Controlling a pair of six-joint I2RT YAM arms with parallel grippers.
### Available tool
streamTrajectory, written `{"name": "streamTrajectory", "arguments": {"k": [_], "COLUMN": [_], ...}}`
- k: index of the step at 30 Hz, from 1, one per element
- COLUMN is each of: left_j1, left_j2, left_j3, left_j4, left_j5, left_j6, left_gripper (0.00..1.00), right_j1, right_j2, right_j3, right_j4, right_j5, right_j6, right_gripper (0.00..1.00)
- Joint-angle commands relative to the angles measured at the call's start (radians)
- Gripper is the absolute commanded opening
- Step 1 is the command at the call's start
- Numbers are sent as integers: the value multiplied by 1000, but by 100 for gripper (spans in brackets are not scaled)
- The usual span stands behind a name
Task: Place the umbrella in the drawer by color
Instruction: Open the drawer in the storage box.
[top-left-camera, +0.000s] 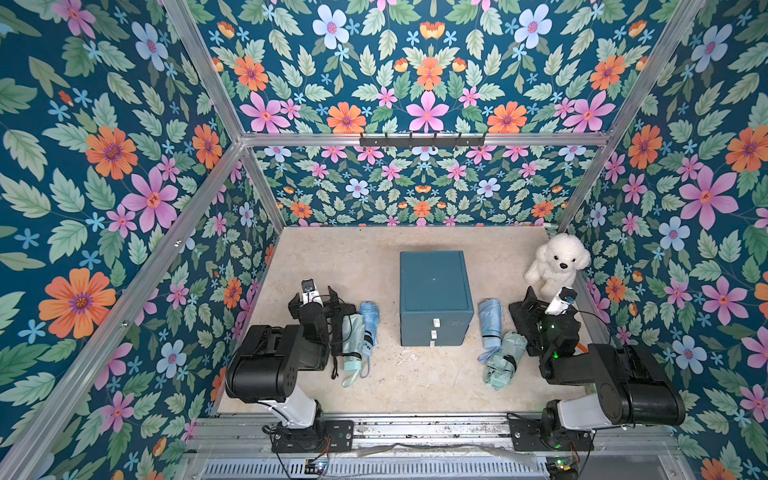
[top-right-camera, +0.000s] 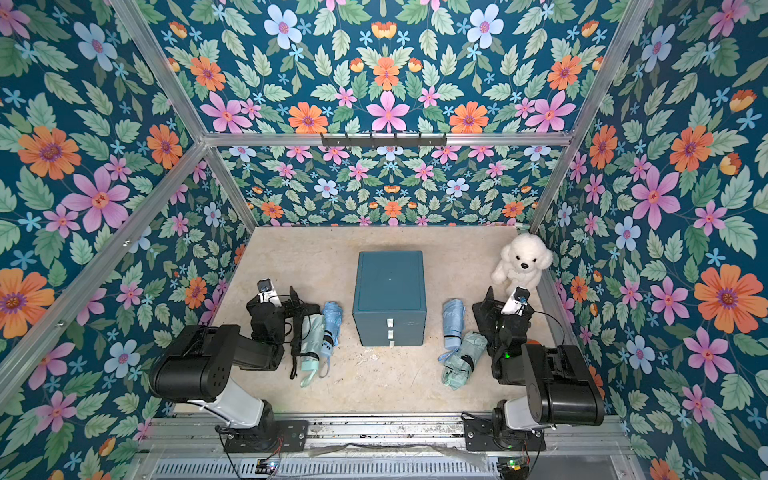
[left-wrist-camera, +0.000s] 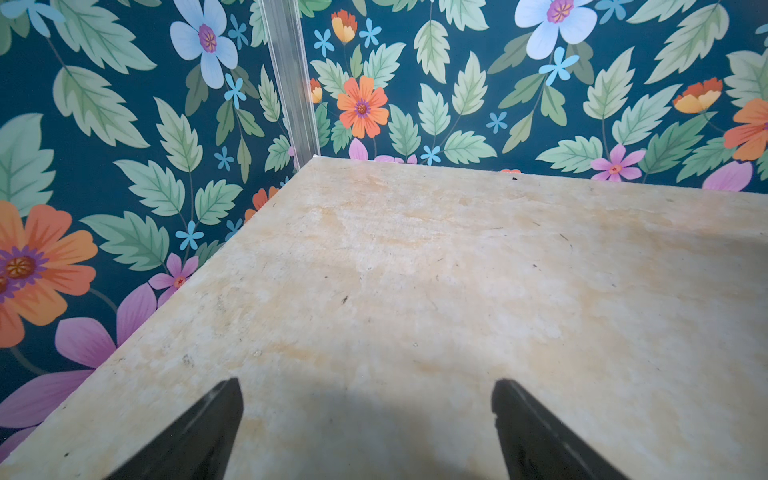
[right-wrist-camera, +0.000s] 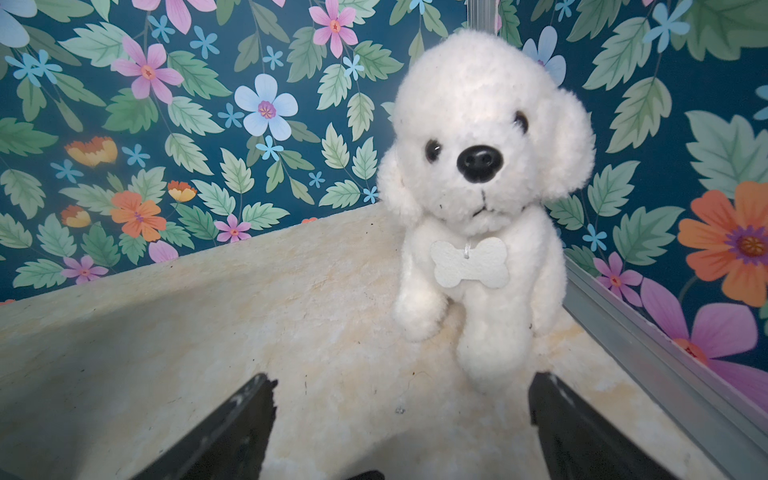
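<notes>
The left gripper (left-wrist-camera: 365, 384) and right gripper (right-wrist-camera: 401, 378) both gape wide, empty. Bare tabletop (top-left-camera: 332, 257) lies behind the shut teal drawer cabinet (top-left-camera: 434, 297). A blue umbrella (top-left-camera: 370, 316) and mint umbrella (top-left-camera: 353, 340) lie left of it, another blue umbrella (top-left-camera: 489, 324) and mint umbrella (top-left-camera: 505, 359) right. A white plush dog (top-left-camera: 557, 262) sits right-rear, facing the right gripper.

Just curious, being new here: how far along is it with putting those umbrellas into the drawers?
Nothing looks done: the teal drawer cabinet is shut, and umbrellas lie on the table, including a light blue umbrella and mint umbrella by the left arm, a second light blue one and mint one by the right. Nothing is in hand: the left gripper and right gripper are open and empty. All sorting remains.
</notes>
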Motion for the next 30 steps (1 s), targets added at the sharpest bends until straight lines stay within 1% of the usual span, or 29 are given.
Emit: {"name": "streamTrajectory", "arguments": {"k": [1,2,3,4,5,6,7,8,9,10,11,12,13,14,15,16,18,19,20,22,24,25,26,27,28,29,30], "left_j1": [0,-2,-2,-2,-5,-8,-10,-12,-29,-63,-102,-181,-283,-365,-456,-526,-598,-617,-622,-622,-622,-622,-622,-622,-622,-622,-622], "left_j2": [-137,-175,-215,-258,-297,-339,-372,-396,-423,-446,-462,-480,-496,-510,-523,-545,-602,-638,-665,-713,-716,-701,-680,-648,-612,-587,-566], "left_j3": [143,211,268,308,338,376,407,417,412,399,388,385,390,389,385,381,355,342,338,343,373,400,441,497,550,591,620], "left_j4": [-361,-493,-610,-694,-766,-859,-952,-997,-1027,-1050,-1052,-1083,-1128,-1150,-1179,-1208,-1220,-1226,-1229,-1228,-1229,-1243,-1267,-1311,-1353,-1381,-1395], "left_j5": [-33,-122,-189,-195,-181,-166,-137,-78,-21,15,53,47,-3,-42,-90,-118,-117,-110,-98,-69,-36,-6,28,66,90,105,121], "left_j6": [-11,-65,-145,-206,-268,-369,-481,-549,-619,-682,-694,-681,-662,-636,-617,-615,-615,-626,-634,-639,-630,-620,-610,-590,-582,-582,-595], "left_gripper": [100,100,100,99,100,98,92,83,74,73,71,71,71,72,72,73,74,74,75,77,79,80,82,82,80,78,76], "right_j1": [22,48,76,85,82,82,83,79,58,24,6,13,34,65,123,192,290,318,322,322,351,388,444,520,612,702,823], "right_j2": [-104,-192,-313,-423,-517,-597,-677,-741,-804,-826,-803,-742,-665,-610,-562,-528,-531,-550,-571,-626,-667,-687,-691,-683,-656,-629,-597], "right_j3": [5,39,105,200,283,345,339,288,234,219,250,318,394,455,514,569,616,619,618,587,596,603,620,644,686,720,755], "right_j4": [-66,-198,-400,-653,-881,-1072,-1159,-1178,-1238,-1294,-1365,-1487,-1608,-1684,-1747,-1811,-1878,-1891,-1893,-1827,-1839,-1840,-1855,-1889,-1936,-1978,-2015], "right_j5": [144,207,265,294,287,275,277,300,334,270,221,216,232,237,245,264,286,270,232,65,36,36,59,99,163,233,313], "right_j6": [13,12,38,151,317,466,548,666,793,801,780,770,758,738,694,664,655,672,683,667,724,746,766,792,826,862,904], "right_gripper": [99,99,99,99,99,99,99,99,99,99,99,99,99,99,99,99,99,99,99,99,99,97,91,84,77,72,71]}}
